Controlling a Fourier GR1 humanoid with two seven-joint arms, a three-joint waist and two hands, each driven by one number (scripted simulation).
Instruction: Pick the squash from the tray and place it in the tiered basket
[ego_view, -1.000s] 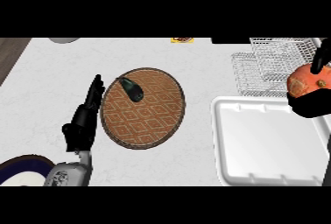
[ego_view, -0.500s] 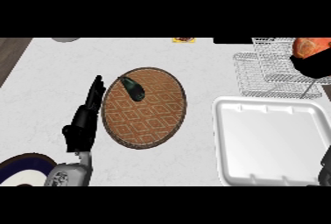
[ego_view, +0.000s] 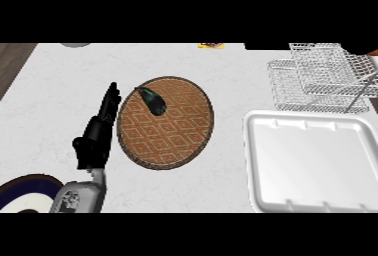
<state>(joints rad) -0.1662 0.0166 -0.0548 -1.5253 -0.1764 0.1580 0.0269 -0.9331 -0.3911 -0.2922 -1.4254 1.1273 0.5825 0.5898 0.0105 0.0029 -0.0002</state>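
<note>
tiered basket (ego_view: 317, 77) beside white tray (ego_view: 314, 162), left hand (ego_view: 96, 135) fingers (ego_view: 111, 100) straight together

Only one arm shows clearly, the robot's left one. Its grey forearm (ego_view: 80, 196) comes up from the bottom edge and leans a little to the right as it goes up. At the end of the forearm sits the black left hand (ego_view: 94, 142). The hand is long and flat. Its fingers (ego_view: 111, 100) are straight and lie close together, pointing up and away from the robot. The thumb (ego_view: 80, 150) sticks out a little on the left side of the palm, low down near the wrist. The hand holds nothing. Only a bit of the black right hand can be seen, at the top right edge.
</note>
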